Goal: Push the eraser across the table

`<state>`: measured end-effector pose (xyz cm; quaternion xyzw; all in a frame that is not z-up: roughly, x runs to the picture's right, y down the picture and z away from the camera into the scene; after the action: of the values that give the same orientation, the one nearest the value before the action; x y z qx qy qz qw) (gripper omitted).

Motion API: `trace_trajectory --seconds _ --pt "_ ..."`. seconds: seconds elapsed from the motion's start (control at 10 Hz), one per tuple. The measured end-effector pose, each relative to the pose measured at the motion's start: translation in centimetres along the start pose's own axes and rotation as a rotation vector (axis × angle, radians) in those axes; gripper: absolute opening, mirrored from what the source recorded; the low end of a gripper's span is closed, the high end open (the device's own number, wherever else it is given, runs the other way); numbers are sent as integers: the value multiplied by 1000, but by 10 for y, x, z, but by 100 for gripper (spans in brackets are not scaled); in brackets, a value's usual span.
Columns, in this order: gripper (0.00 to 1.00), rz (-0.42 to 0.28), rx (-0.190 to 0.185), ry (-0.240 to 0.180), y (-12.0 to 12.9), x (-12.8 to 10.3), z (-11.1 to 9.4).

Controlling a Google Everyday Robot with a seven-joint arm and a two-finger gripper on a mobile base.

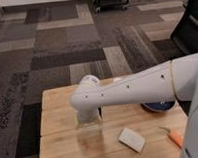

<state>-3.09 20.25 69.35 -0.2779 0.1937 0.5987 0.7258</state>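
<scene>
My white arm reaches from the right across the light wooden table [61,145]. Its wrist hangs over the table's left middle. The gripper [89,126] points down at the tabletop just below the wrist. A thin dark sliver of the eraser [100,112] shows right against the gripper's right side. The arm hides the rest of the eraser. I cannot tell whether the gripper touches it.
A flat white pad [131,139] lies on the table to the gripper's right. A blue bowl [158,107] peeks out below the arm at the right. An orange object [174,137] lies near the right edge. Patterned carpet [65,40] lies beyond the table's far edge.
</scene>
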Motion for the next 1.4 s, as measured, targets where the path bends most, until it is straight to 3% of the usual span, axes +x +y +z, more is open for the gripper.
trace_trajectory --seconds 0.1,0.2,0.9,1.2,1.4 --pt "65 18 12 -7 -19 0 -2" --pt "65 23 15 -6 -22 0 -3" --pt "65 21 12 -7 -22 0 -2" --pt "65 27 -56 -31 -35 -17 10" --pt "65 9 -78 -37 -44 -30 17"
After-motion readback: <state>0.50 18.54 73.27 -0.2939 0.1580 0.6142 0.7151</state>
